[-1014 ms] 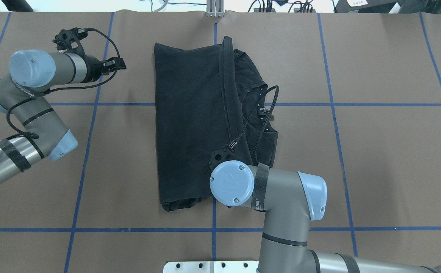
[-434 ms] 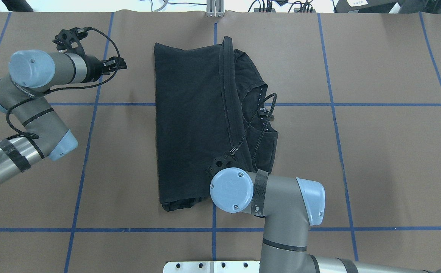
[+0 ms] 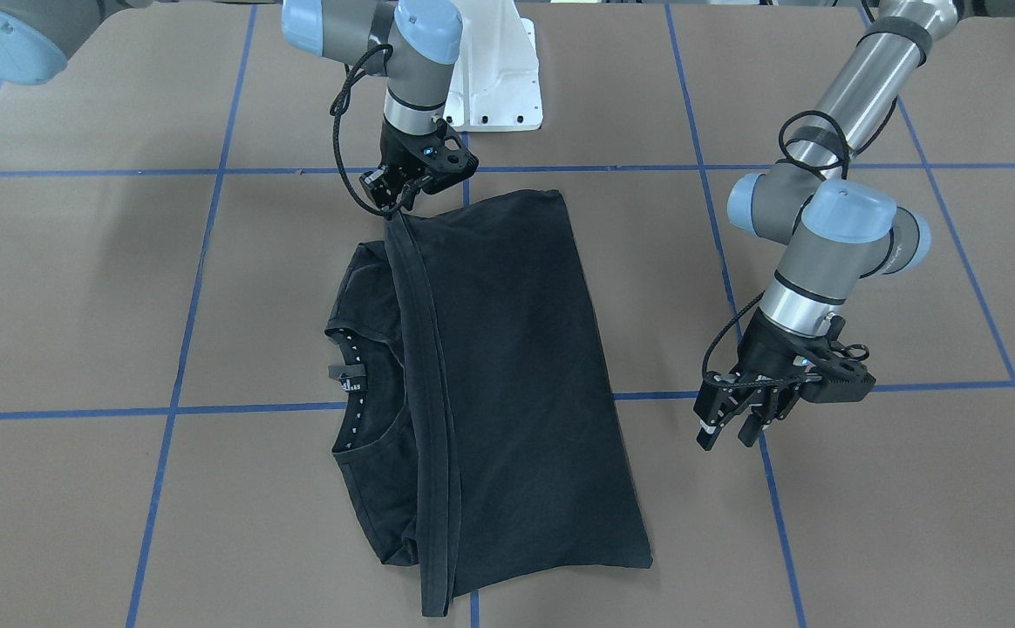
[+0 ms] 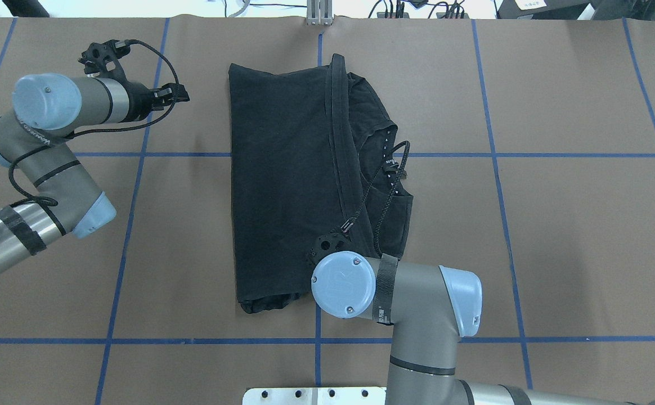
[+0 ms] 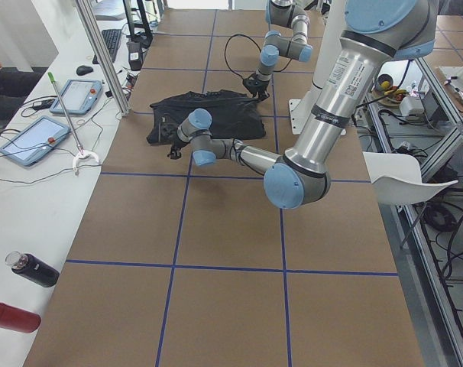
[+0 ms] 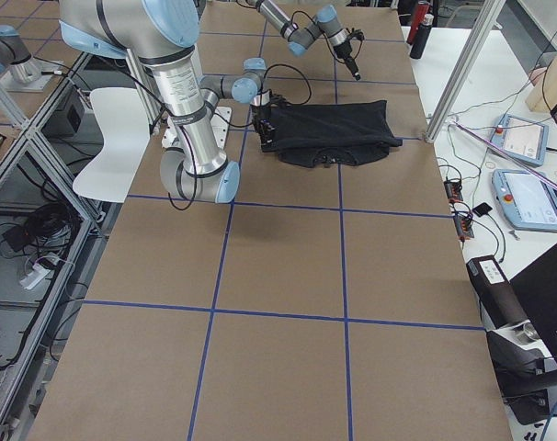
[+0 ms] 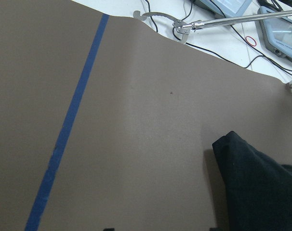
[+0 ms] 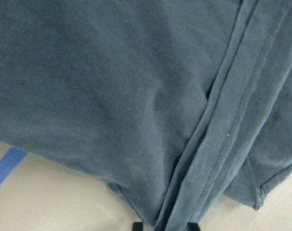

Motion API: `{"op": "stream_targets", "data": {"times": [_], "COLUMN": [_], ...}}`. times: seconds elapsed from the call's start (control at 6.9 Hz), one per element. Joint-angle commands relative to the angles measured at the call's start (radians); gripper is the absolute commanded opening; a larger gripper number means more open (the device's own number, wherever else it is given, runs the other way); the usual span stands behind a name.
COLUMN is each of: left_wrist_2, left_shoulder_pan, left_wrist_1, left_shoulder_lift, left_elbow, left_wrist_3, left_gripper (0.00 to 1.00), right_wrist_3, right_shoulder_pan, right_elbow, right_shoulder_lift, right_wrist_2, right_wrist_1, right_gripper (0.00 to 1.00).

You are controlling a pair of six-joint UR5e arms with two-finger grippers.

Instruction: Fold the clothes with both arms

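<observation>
Currently: black folded T-shirt [image 4: 282, 169], long axis near-far on brown counter [image 4: 558, 225]; R hand [image 3: 400, 207] closing on near hem; L hand [image 3: 725, 436] spread, empty, well apart.

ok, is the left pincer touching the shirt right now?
Apart. The overhead view shows bare brown table between the left pincer and the T-shirt; the front-facing view shows the same gap.
</observation>
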Motion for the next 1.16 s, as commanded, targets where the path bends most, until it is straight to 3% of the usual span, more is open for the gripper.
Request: {"op": "stream_targets", "data": {"times": [0.0, 0.14, 0.58, 1.01], "left_wrist_2": [0.0, 0.0, 0.0, 0.0], "left_shoulder_pan": [0.0, 0.0, 0.0, 0.002], "left_wrist_1": [0.0, 0.0, 0.0, 0.003], "left_shoulder_lift": [0.0, -0.002, -0.002, -0.006], "left_elbow": [-0.002, -0.011, -0.013, -0.016], "left_wrist_3": [0.0, 0.0, -0.002, -0.002], "left_gripper": [0.73, 0.73, 0.73, 0.73], "right_wrist_3": [0.002, 0.0, -0.018, -0.029], "right_shoulder_pan": [-0.006, -0.006, 0.062, 0.084], "right_elbow": [0.0, 0.0, 0.026, 0.126], "right_shoulder_lift": [-0.003, -0.003, -0.012, -0.11], "right_wrist_2": [0.0, 0.0, 0.035, 0.038], "right_wrist_1": [-0.001, -0.001, -0.004, -0.004], "right_gripper": [0.17, 0.0, 0.0, 0.0]}}
